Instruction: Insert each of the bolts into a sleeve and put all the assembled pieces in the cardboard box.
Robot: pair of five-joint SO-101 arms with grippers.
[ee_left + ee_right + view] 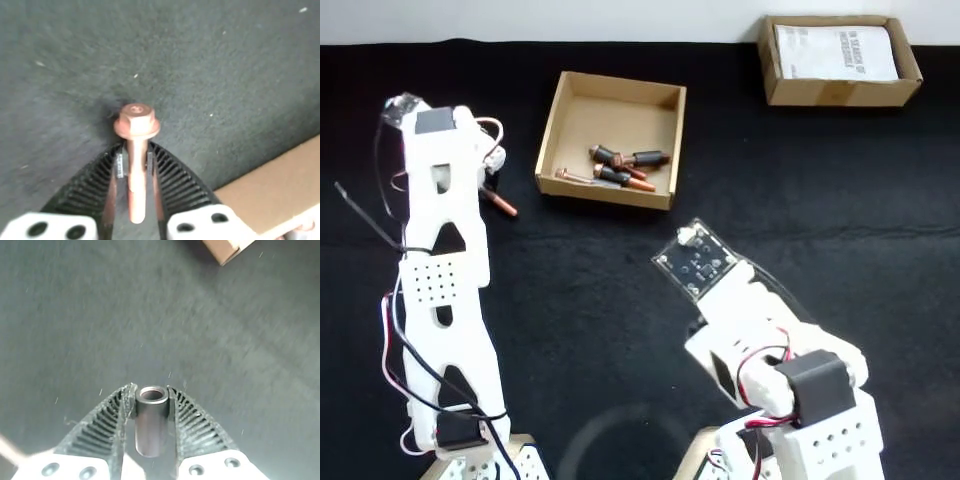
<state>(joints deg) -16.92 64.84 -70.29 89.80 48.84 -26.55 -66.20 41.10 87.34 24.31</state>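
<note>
While the left jaws clamp a copper bolt point(136, 145) by its shank, left of the cardboard box point(560, 120), right jaws closed on a dark sleeve point(151, 417), nearer and right, over the black bench point(820, 200), assembled pieces point(625, 168) lying in the box.

Even, diffuse overhead light; faint soft shadow beside the bolt point(136, 125)

Two arms, left arm point(440, 290) and right arm point(770, 340); two boxes, open cardboard box point(552, 140) and farther box point(840, 95) with one printed sheet point(835, 52); two single bolts point(136, 150); one single sleeve point(151, 420); about three or four assembled pieces point(625, 168), exact count unclear.
</note>
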